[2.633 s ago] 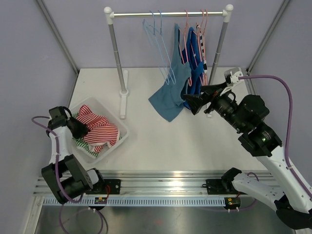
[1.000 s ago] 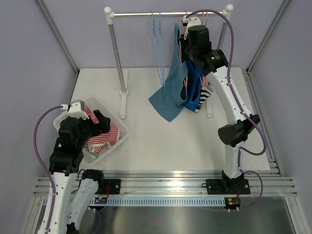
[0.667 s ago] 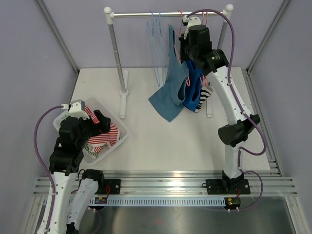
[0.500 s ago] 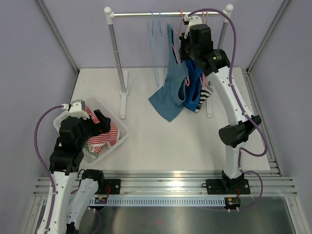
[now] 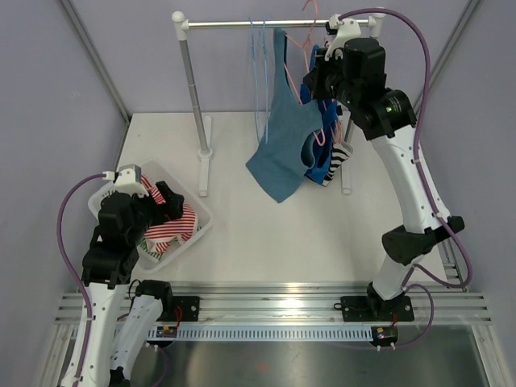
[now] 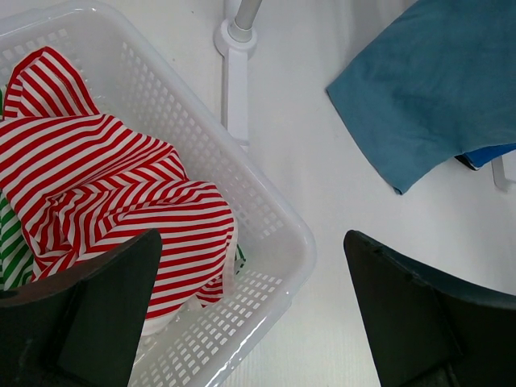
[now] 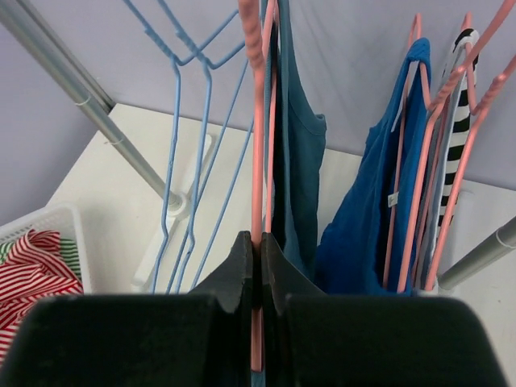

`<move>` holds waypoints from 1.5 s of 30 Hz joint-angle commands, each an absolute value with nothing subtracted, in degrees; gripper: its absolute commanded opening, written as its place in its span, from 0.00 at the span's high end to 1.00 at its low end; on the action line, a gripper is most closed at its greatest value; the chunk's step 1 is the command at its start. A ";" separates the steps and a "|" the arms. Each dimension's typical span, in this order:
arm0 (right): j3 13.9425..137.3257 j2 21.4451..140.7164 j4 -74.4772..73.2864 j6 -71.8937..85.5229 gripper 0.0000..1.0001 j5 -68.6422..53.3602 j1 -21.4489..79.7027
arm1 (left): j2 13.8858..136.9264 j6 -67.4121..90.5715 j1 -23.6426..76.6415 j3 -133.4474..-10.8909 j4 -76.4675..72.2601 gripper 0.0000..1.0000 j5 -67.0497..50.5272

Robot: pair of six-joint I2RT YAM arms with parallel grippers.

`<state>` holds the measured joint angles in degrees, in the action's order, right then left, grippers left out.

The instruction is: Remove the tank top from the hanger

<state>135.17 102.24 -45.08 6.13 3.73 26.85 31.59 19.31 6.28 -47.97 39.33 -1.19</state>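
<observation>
A teal tank top [image 5: 284,121] hangs on a pink hanger [image 5: 305,36] in front of the rack; its lower hem lies on the table. My right gripper [image 5: 310,81] is shut on the pink hanger [image 7: 256,137], with the thin bar pinched between the closed jaws [image 7: 258,250]. The tank top [image 7: 297,145] hangs just right of that bar. The hanger's hook shows above the level of the rail [image 5: 234,24]. My left gripper [image 5: 169,201] stands wide open over the basket's corner [image 6: 258,314], holding nothing.
A white basket [image 5: 196,211] with a red-striped shirt [image 6: 105,185] sits at the left. Blue empty hangers [image 7: 189,145], a bright blue garment [image 7: 387,210] and a black-striped one [image 7: 461,113] hang on the rack. The rack's post and foot [image 5: 203,153] stand mid-table.
My right gripper has closed fully on the pink hanger and moved up and to the right, carrying the hanger; the tank top's straps now sit higher. The left arm has moved up.
</observation>
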 commanded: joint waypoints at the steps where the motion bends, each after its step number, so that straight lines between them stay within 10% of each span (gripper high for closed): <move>1: 130.80 95.21 -41.66 7.91 1.00 0.18 27.16 | 31.20 19.07 6.50 -49.04 36.48 0.01 -4.82; 13: 105.73 72.17 -42.71 9.32 1.00 -6.84 28.48 | 38.94 22.23 10.97 -60.03 33.84 0.01 -10.90; 27: 91.23 52.12 -56.16 9.58 1.00 -15.90 28.48 | 59.49 18.55 51.56 -79.71 26.91 0.01 13.88; 34: 89.56 47.99 -57.92 9.49 1.00 -23.11 28.56 | 70.73 15.47 55.46 -82.26 17.23 0.01 11.07; 38: 88.33 47.29 -57.92 9.14 1.00 -26.54 28.48 | 73.38 15.03 55.46 -82.27 15.30 0.12 11.08; 45: 86.84 47.29 -57.66 8.70 1.00 -25.50 28.48 | 73.83 14.68 55.46 -80.42 15.11 0.75 15.46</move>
<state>86.80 47.35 -59.88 9.21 -23.70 28.14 74.98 15.35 55.20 -80.09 19.57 11.62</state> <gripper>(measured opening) 0.035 0.278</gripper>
